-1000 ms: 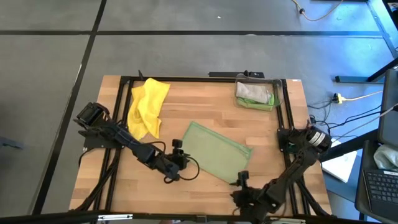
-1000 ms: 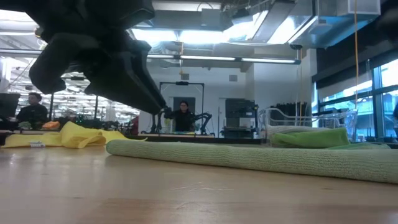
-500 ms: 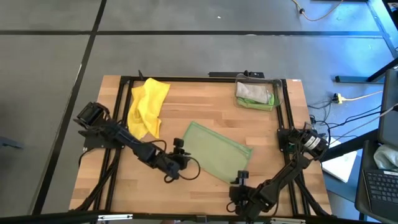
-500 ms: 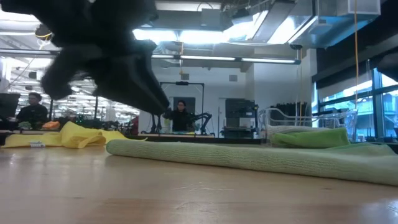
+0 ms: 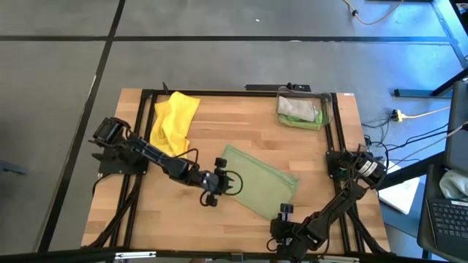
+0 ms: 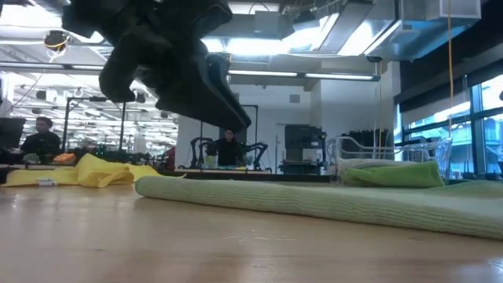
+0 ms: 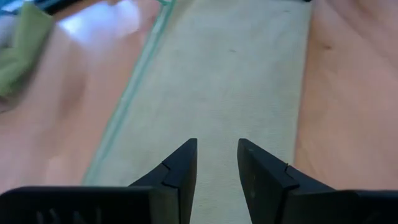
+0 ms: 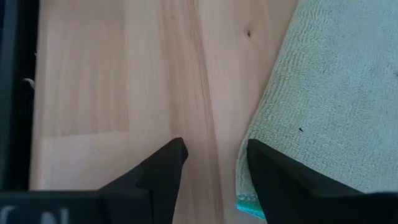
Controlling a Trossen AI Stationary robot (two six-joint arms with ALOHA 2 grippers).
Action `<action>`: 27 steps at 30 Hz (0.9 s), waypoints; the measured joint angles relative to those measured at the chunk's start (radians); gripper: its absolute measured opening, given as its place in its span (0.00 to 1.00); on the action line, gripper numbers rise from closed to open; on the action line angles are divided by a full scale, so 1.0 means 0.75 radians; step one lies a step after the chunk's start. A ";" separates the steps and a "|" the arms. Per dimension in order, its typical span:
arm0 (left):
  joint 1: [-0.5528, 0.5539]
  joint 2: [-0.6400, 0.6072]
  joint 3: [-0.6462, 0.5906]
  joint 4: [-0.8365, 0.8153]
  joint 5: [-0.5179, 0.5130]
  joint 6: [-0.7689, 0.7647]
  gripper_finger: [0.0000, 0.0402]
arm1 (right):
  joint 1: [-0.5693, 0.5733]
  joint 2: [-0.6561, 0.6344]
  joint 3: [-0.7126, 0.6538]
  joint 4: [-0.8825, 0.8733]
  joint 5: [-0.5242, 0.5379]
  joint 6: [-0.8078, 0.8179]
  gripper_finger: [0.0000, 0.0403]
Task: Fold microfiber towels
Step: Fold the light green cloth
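Observation:
A pale olive-green towel [image 5: 259, 179] lies folded and flat in the middle of the table; it also shows in the low view [image 6: 314, 200]. My left gripper [image 5: 219, 180] hovers open over the towel's left end [image 7: 217, 81], clear of the cloth in the low view [image 6: 177, 67]. My right gripper [image 5: 284, 212] stands open at the towel's near corner [image 8: 249, 202], one finger over bare wood and the other over the cloth's edge. A yellow towel [image 5: 172, 124] lies crumpled at the far left.
A clear bin [image 5: 301, 109] at the far right holds a bright green towel [image 6: 393, 174] and a greyish one [image 5: 296, 106]. A black frame [image 5: 146, 93] runs along the table's edges. Bare wood [image 5: 168, 219] lies at the near left. People sit in the room beyond.
My left gripper has gone toward the table's right edge, from the bare wood beside the towel to above its left end, and has turned a little on the way. The towel has shifted slightly toward the near right.

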 joint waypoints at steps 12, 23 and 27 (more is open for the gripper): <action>0.007 0.001 0.000 0.098 0.522 -0.081 0.27 | 0.008 0.005 -0.001 0.258 -0.022 0.033 0.45; -0.066 0.102 0.002 0.700 0.575 -0.124 0.27 | -0.001 0.005 -0.001 0.278 0.057 0.034 0.45; -0.085 0.280 0.018 0.921 0.585 -0.204 0.27 | -0.001 0.005 0.000 0.280 0.061 0.035 0.45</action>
